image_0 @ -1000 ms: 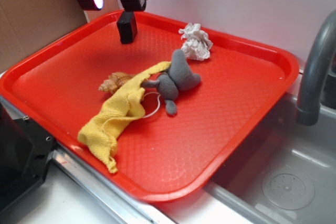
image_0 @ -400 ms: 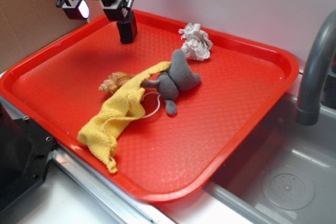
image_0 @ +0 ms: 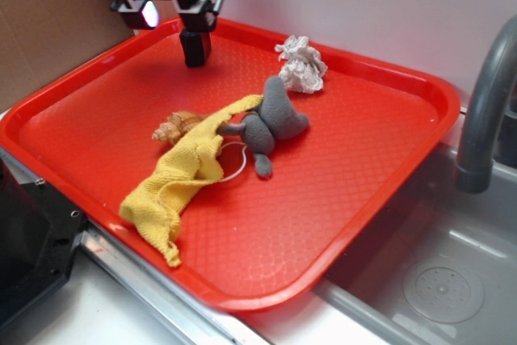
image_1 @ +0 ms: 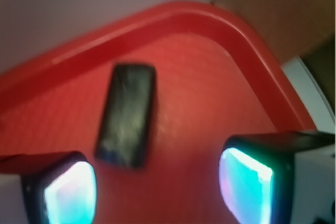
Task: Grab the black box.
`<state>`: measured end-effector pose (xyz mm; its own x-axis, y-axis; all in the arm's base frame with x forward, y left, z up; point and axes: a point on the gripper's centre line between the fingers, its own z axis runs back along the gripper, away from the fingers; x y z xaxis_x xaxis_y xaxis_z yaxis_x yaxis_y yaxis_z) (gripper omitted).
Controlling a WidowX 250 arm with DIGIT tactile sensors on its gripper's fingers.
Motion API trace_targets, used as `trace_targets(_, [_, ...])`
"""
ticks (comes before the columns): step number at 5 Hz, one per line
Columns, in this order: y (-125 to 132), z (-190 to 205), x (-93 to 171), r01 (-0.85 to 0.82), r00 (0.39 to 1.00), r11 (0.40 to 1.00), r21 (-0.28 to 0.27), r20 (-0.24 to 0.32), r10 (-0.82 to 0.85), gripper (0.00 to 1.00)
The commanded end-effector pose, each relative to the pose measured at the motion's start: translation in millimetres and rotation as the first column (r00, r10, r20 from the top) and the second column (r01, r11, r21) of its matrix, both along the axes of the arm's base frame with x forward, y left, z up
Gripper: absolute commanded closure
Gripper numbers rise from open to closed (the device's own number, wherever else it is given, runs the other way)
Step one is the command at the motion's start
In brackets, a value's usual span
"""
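I read no labels or writing. The black box lies in the red tray's far corner. My wrist view shows the gripper spread, the box free between the fingers. Since 0.4 s ago, the gripper has shifted right.

Bare tray around black box

wrist view blurred, faucet cut off
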<state>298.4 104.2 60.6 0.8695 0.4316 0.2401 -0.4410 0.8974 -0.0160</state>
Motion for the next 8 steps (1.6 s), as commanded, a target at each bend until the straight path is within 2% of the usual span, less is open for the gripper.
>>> trace_targets(1, [3.8, -2.9, 28.7, -0.039, 0.999, 0.999, -0.018, 0.001, 0.039, 0.0])
trace_targets(2, [3.3, -17.5, 27.9, -0.044, 0.998, 0.999, 0.015, -0.054, 0.044, 0.0])
trace_targets(3, [-1.7, -31.3, 29.2, -0.045, 0.995, 0.995, 0.085, -0.083, 0.052, 0.04])
trace_targets(4, [-7.0, -21.4, 18.3, -0.023, 0.997, 0.996, 0.086, -0.067, 0.029, 1.0])
trace_targets(5, [-18.6, -2.8, 1.5, 0.024, 0.998, 0.994, 0.109, -0.062, -0.017, 1.0])
trace_targets(6, [-42.4, 42.9, -23.3, 0.17, 0.985, 0.983, 0.074, -0.036, -0.168, 1.0])
trace_targets(7, [-58.1, 95.0, -60.4, 0.286, 0.958, 0.957, -0.048, -0.026, -0.287, 1.0])
trace_targets(8, [-65.5, 131.5, -73.1, 0.383, 0.923, 0.92, -0.08, -0.008, -0.385, 1.0])
